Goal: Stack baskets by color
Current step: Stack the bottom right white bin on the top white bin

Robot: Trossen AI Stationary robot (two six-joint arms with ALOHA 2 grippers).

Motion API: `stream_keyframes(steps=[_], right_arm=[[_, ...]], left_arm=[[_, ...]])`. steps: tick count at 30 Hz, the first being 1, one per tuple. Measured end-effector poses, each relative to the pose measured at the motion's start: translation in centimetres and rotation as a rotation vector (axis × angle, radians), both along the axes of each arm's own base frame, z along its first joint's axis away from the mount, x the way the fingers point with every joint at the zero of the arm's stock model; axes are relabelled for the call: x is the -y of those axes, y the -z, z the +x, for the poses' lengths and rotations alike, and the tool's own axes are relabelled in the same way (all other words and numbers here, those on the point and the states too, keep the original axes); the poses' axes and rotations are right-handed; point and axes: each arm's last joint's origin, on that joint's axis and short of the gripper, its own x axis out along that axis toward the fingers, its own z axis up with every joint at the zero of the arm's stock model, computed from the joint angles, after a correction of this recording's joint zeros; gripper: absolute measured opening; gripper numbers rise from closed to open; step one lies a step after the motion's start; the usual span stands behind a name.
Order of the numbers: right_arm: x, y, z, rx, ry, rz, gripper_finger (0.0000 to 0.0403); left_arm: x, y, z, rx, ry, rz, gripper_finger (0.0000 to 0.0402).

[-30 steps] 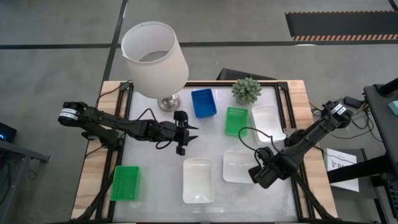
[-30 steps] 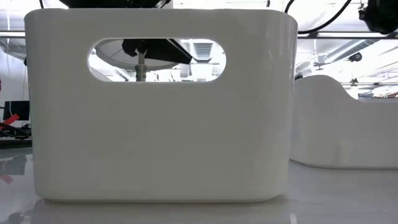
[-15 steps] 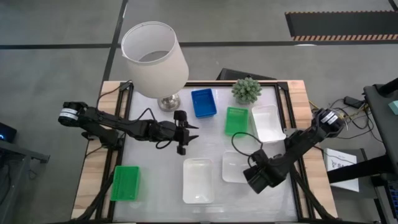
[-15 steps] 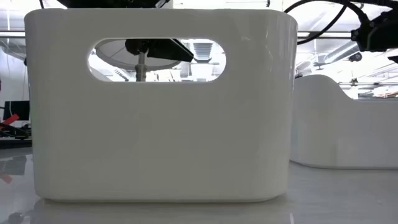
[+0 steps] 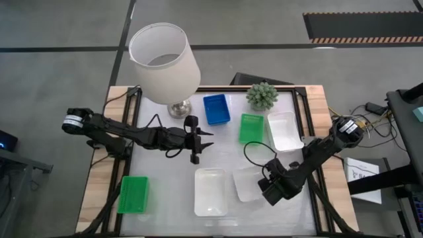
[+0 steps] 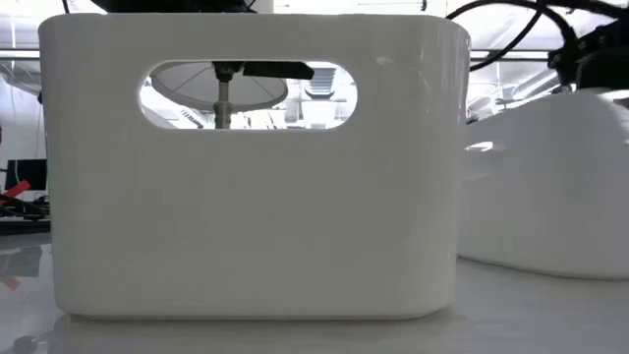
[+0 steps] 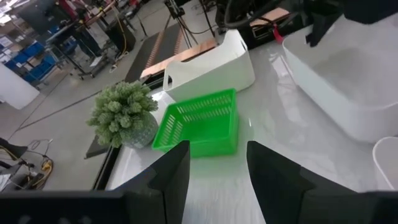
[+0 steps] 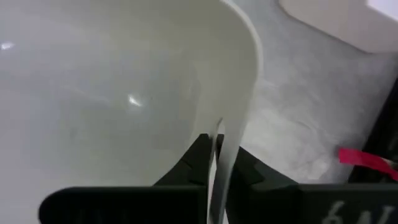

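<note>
Right gripper (image 5: 267, 188): mine, clamped on the rim of a white basket (image 5: 248, 183) at the table's (image 5: 165, 182) front right. My right wrist view shows the two dark fingertips (image 8: 203, 149) pinched together over the thin white wall (image 8: 239, 112); the high view hides that contact under the gripper body.

Held white basket: tilted, one end raised, seen in the low view as a rounded white flank (image 6: 550, 177) leaning above the tabletop. Long axis runs roughly left to right across the table.

Second white basket (image 5: 210, 192): flat, just beside the held one, long axis front to back. It fills the low view (image 6: 251, 167); through its handle slot the lamp's stem shows.

Third white basket (image 5: 284, 131): right rear, beside a green basket (image 5: 250, 128).

Left gripper (image 5: 196, 140): mine, fingers apart, holding nothing, hovering mid-table. Its wrist view shows the green basket's lattice wall (image 7: 199, 121) and the potted plant (image 7: 122, 115) next to it.

Blue basket (image 5: 216, 109): rear centre, near the lamp (image 5: 164, 63).

Another green basket (image 5: 133, 194): front left, alone.
</note>
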Motion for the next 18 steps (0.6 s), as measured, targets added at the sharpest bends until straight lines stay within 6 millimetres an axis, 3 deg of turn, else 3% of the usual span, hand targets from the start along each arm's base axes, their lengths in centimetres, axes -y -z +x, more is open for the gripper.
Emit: stream_keyframes(steps=[10, 18], right_arm=[[1.1, -4.1, -1.4, 0.095, -0.096, 0.110, 0.0009], [3.4, -10.3, -3.5, 0.151, -0.165, 0.133, 0.0008]], left_arm=[[0.0, 0.1, 0.0, -0.010, 0.007, 0.025, 0.0144], [0.0, 0.1, 0.0, -0.025, 0.026, 0.084, 0.0144]])
